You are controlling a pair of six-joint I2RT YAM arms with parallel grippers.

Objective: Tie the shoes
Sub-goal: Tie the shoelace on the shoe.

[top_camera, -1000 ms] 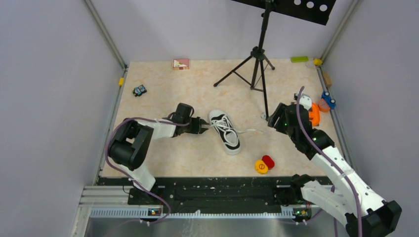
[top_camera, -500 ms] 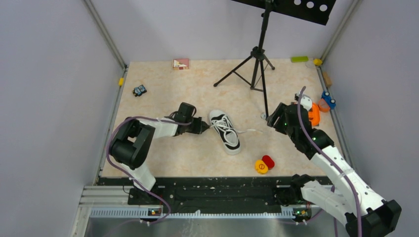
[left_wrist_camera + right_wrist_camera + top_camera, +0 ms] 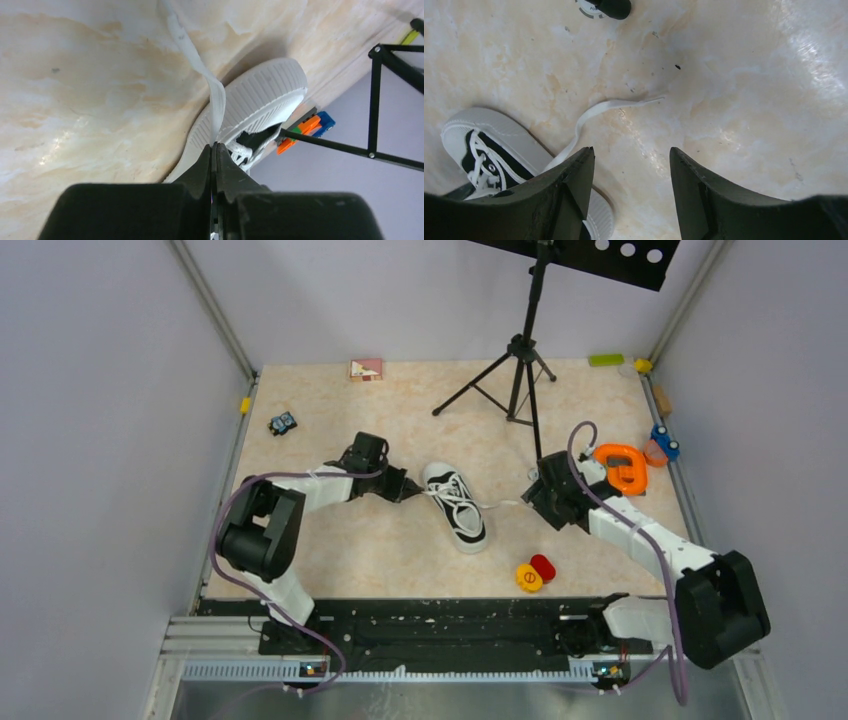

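My left hand (image 3: 214,150) is closed tight on the left lace (image 3: 200,65), pinching the flat strip right at the fingertips. I judge this grip is there so I can draw that lace out taut before crossing it. Just past the fingertips lies the shoe (image 3: 260,100), on the surface (image 3: 75,100), its ribbed white sole rim turned toward me.

My right hand (image 3: 631,165) is open and empty, fingers spread. It hangs over the right lace (image 3: 609,106), which curls out loose ahead of it, its tip lying between the fingers' line and the tripod foot (image 3: 606,6). I read that as lining up to take the second end. The shoe sits beside my left finger on that side.

From the left wrist, the lace runs off the top edge, so I cannot see its tip. Which stretch of it leads to the eyelets is hidden too. From the right wrist, my finger cuts off the shoe's rear. From above, the right hand covers the lace end, and I cannot tell whether the fingers touch the surface
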